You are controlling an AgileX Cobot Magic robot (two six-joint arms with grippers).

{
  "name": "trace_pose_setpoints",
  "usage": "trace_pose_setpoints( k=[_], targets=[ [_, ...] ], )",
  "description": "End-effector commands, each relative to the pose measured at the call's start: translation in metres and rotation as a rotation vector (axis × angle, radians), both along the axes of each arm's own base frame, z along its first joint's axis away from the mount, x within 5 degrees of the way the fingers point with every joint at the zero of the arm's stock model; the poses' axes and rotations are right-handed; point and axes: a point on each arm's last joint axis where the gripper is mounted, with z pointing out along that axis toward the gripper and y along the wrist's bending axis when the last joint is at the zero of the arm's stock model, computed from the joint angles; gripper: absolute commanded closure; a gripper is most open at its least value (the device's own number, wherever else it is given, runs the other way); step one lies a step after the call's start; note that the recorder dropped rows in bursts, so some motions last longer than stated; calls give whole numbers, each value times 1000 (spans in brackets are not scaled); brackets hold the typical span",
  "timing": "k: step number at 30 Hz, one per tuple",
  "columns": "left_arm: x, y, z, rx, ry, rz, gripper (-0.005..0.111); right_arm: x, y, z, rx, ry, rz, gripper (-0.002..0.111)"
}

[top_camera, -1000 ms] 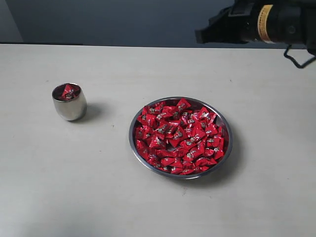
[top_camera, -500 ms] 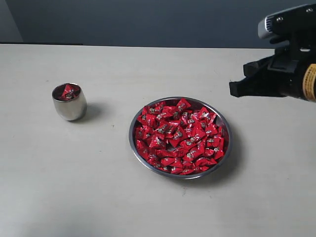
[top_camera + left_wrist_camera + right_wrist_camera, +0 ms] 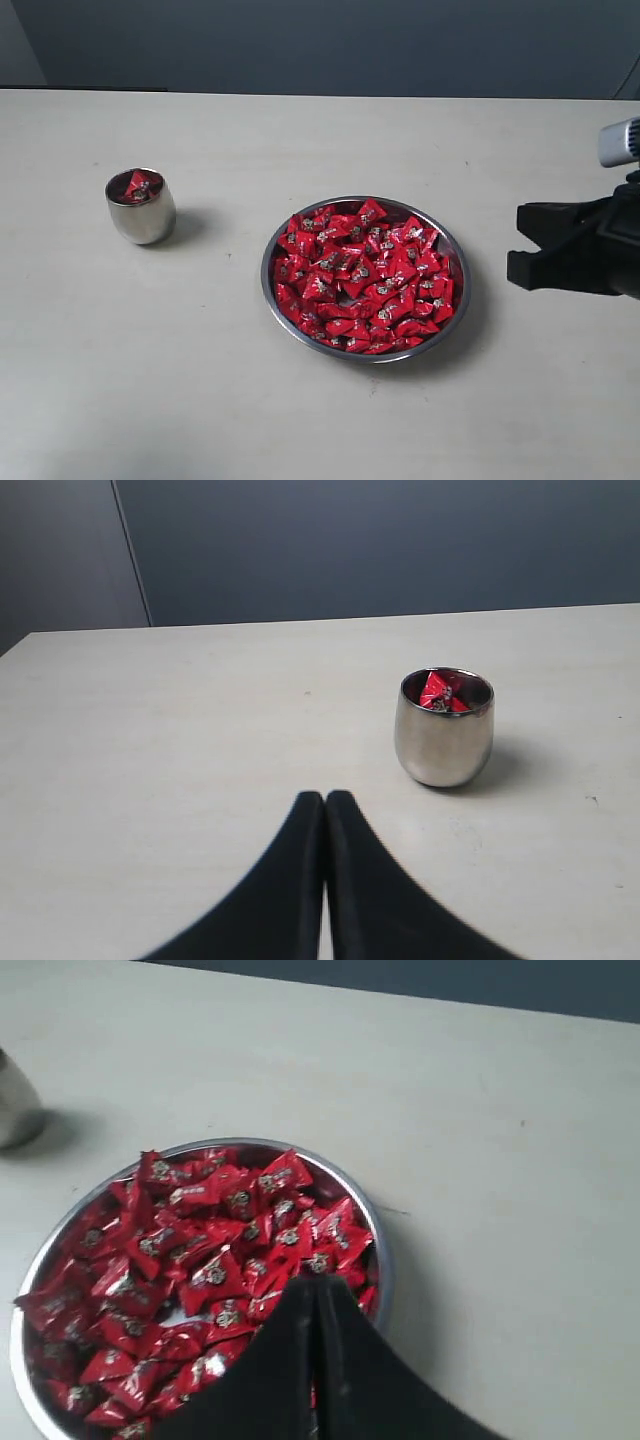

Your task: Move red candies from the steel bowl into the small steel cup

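Right now it looks like the approach before a pick. The right gripper (image 3: 316, 1300) sits at the right edge of the exterior view, just off the steel bowl's (image 3: 265, 275) rim and above the table (image 3: 300, 130), jaws pressed together with nothing in them. The left gripper (image 3: 325, 802) is closed and empty too, aimed towards the small steel cup (image 3: 141, 212).

The red candies (image 3: 365, 280) are heaped in the bowl, centre-right of the exterior frame. The cup is at left-middle, well apart from the bowl, with a few candies showing at its mouth.

Next move: open the right jaws, come in over the heap and drop onto one candy near the top (the wrappers look slick, so expect slip). Then carry it left. The cup's mouth is narrow, so centre over it before release.
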Motion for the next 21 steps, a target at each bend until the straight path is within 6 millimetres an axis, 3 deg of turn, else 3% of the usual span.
trace_pose_setpoints(
  k=[1, 7, 12, 14, 21],
  targets=[
    [0, 0, -1, 0, 0, 1, 106, -7, 6, 0, 27, -2, 105, 109],
    [0, 0, -1, 0, 0, 1, 106, -4, 7, 5, 69, -48, 88, 109],
    [0, 0, -1, 0, 0, 1, 106, 3, 11, -6, 25, -18, 109, 109],
    [0, 0, -1, 0, 0, 1, 106, 13, 19, -22, 12, 42, 125, 109],
    [0, 0, -1, 0, 0, 1, 106, 52, 44, -40, 8, 17, 179, 109]
  ],
)
